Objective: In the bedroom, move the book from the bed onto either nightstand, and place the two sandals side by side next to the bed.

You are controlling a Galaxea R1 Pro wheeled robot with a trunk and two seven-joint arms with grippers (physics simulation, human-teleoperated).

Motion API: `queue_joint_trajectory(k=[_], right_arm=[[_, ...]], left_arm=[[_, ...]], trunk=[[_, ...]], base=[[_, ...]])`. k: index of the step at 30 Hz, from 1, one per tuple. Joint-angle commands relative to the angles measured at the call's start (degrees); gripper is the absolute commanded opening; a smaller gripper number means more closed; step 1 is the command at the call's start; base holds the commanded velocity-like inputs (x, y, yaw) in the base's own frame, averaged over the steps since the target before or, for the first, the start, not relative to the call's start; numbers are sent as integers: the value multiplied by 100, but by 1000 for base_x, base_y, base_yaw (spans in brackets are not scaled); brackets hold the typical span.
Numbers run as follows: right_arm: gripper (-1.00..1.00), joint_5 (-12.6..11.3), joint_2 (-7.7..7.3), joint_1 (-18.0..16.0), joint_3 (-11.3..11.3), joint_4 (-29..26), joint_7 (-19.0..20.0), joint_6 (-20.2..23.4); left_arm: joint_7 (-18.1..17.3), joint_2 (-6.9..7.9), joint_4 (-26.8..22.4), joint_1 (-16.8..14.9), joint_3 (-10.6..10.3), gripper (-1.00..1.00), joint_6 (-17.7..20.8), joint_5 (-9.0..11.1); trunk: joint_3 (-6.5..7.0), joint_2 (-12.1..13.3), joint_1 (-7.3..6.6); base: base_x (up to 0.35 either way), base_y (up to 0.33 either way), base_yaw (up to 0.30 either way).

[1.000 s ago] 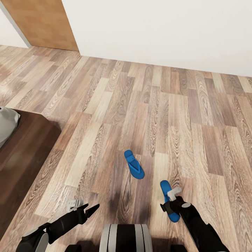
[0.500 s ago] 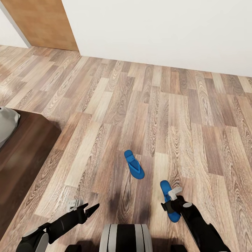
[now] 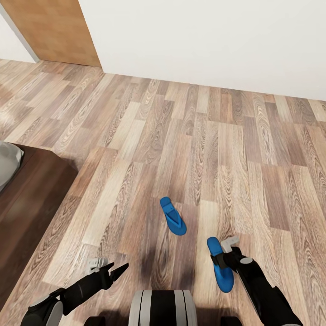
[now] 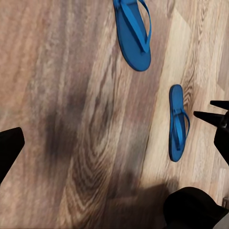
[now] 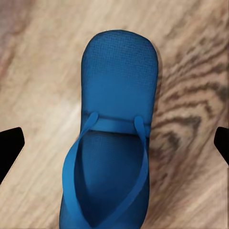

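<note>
Against the frame a second back, the right gripper (image 3: pixel 228 253) has shifted slightly to the right and still overlaps part of the nearer sandal (image 3: pixel 220 265), though a little more of that sandal's blue sole now shows beside it; the whole head view has also slid a little, the farther sandal (image 3: pixel 173 216) sitting a touch higher, which is the camera moving. Nearest, the left gripper (image 3: pixel 106 268) hangs low over the floor (image 3: pixel 136 149), its dark pointed fingers spread apart and holding nothing. The right gripper hovers just beside and above the nearer sandal with its fingers wide apart, the black tips at either edge of the right wrist view, touching nothing I can make out. That sandal (image 5: pixel 112 143) is a flat flip-flop with a finely dimpled blue footbed, rounded end and thin Y-shaped straps. The farther sandal lies apart from it on the planks, angled, the two not side by side. The floor is mixed brown wood-grain plank. At the left stands the bed (image 3: pixel 27 199), a dark brown frame with a corner of pale grey mattress. Beyond are a plain white wall (image 3: pixel 203 40) and a light wood door (image 3: pixel 59 27)
</note>
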Motion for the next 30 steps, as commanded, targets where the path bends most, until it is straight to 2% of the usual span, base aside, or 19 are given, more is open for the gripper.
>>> queue_joint_trajectory(k=[1, 13, 28, 30], right_arm=[[100, 60, 0, -1, -8, -15, 46, 22], [100, 60, 0, -1, -14, -33, 46, 25], [100, 60, 0, -1, -129, -33, 46, 25], [100, 60, 0, -1, -135, -33, 46, 25]], left_arm=[[-8, 0, -1, -2, 4, 100, 42, 35], [-8, 0, 1, -2, 11, 100, 36, 40], [-8, 0, -1, -2, 4, 100, 38, 35], [-8, 0, -1, -2, 3, 100, 36, 35]], trunk=[[-3, -1, -1], [-3, -1, -1], [-336, -21, 38], [-336, -21, 38]], base=[[4, -1, 0], [1, 0, 0], [0, 0, 0], [0, 0, 0]])
